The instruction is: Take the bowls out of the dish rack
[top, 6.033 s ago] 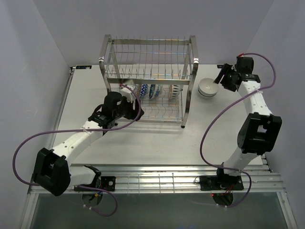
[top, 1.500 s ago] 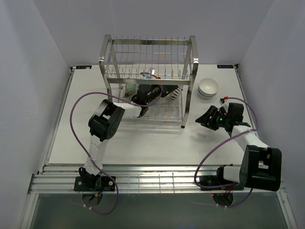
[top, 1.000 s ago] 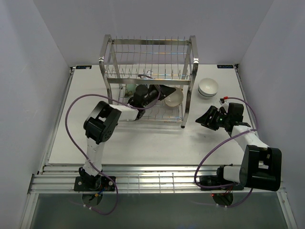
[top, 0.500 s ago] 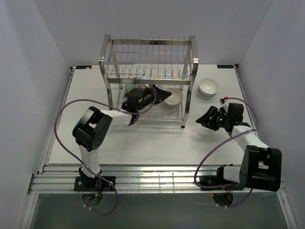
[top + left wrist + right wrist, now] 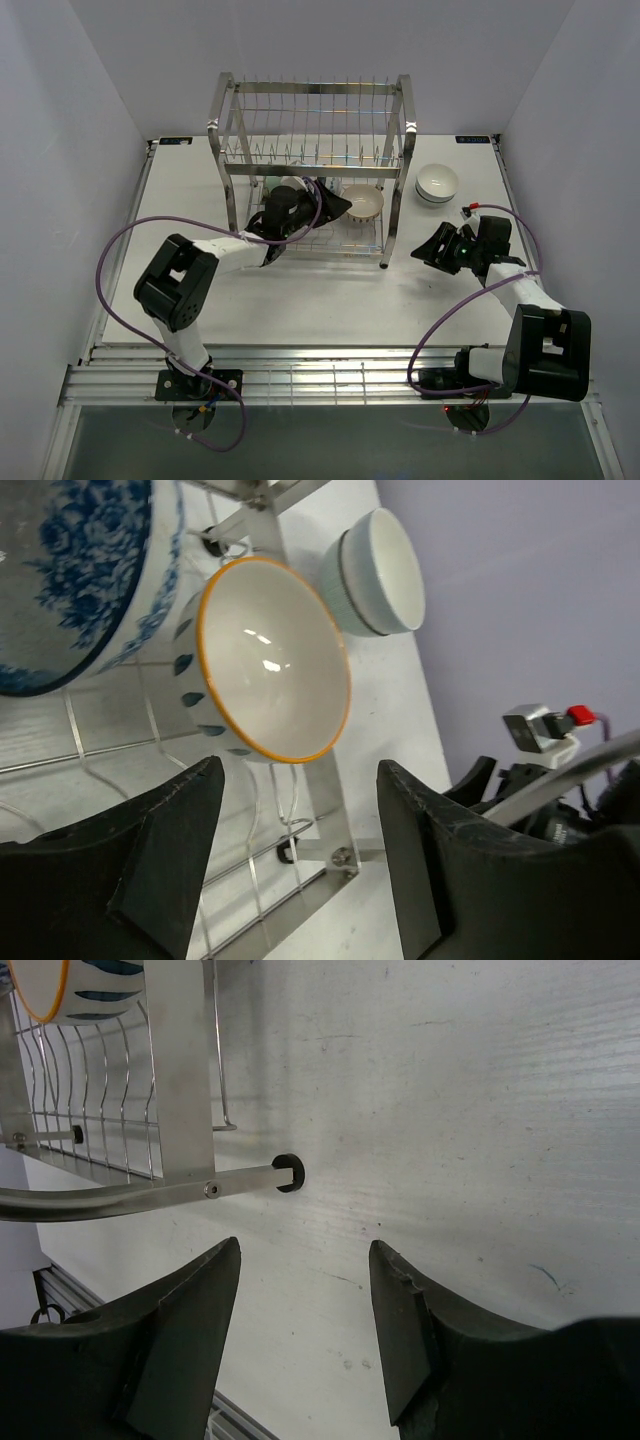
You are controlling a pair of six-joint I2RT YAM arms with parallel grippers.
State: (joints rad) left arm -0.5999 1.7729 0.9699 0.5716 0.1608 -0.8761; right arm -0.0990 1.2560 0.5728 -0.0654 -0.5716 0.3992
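Note:
The steel wire dish rack [image 5: 313, 100] stands at the back middle of the table. My left gripper [image 5: 338, 204] is open and empty inside its lower tier. In the left wrist view the gripper [image 5: 300, 790] faces an orange-rimmed white bowl with blue marks [image 5: 272, 660], which lies tilted on the rack wires a little beyond the fingertips. This bowl [image 5: 363, 203] also shows in the top view. A blue floral bowl [image 5: 70, 570] sits beside it. My right gripper [image 5: 437, 246] is open and empty, low over the table right of the rack, and also shows in its wrist view [image 5: 305, 1260].
A stack of pale bowls [image 5: 437, 183] sits on the table right of the rack, also in the left wrist view [image 5: 380, 570]. The rack's front right post [image 5: 185, 1070] and black foot [image 5: 288, 1173] are just ahead of my right gripper.
My left gripper has drawn back leftward from the orange-rimmed bowl, which went from standing on edge to lying tilted. My right arm came down from the bowl stack earlier and has since held still.

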